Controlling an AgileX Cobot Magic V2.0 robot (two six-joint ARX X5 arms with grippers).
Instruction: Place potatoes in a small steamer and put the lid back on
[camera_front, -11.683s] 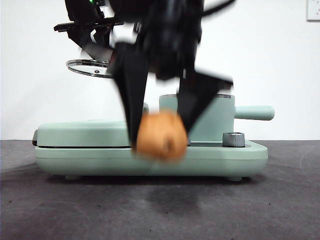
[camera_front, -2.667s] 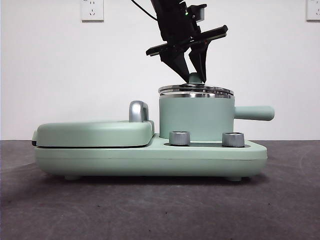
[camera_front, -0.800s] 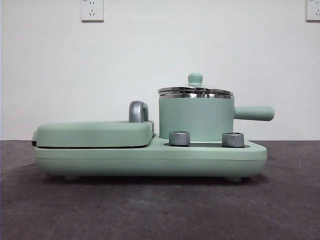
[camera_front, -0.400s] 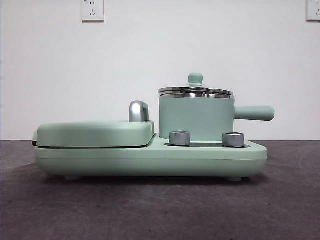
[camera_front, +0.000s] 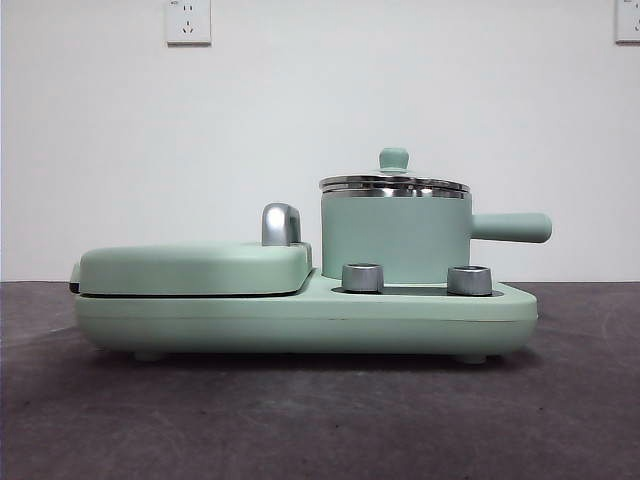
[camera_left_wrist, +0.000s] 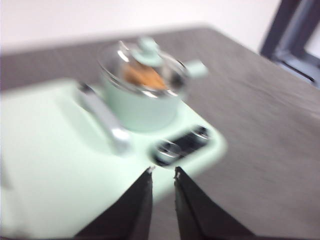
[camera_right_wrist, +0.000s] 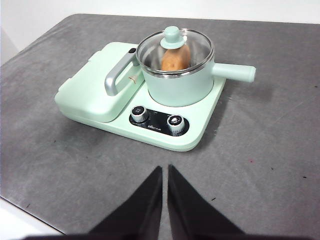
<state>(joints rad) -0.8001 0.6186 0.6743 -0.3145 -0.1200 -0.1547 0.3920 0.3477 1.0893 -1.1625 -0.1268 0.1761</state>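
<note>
Two dials (camera_front: 363, 277) front of lidded small steamer (camera_front: 395, 238).

The room is evenly and brightly lit, the white wall (camera_front: 320, 120) behind nearly washed out. From the front everything is crisp; a soft, shallow shadow lies on the table (camera_front: 320, 420) under the green appliance base (camera_front: 300, 320), and the steel rim of the lid (camera_front: 394, 184) catches bright streaks of glare. The left wrist view is smeared with blur, the small steamer (camera_left_wrist: 145, 102) and its edges fuzzy, colours pale. The right wrist view is sharp, with a mild shadow beside the base and glints on the lid's glass.
</note>
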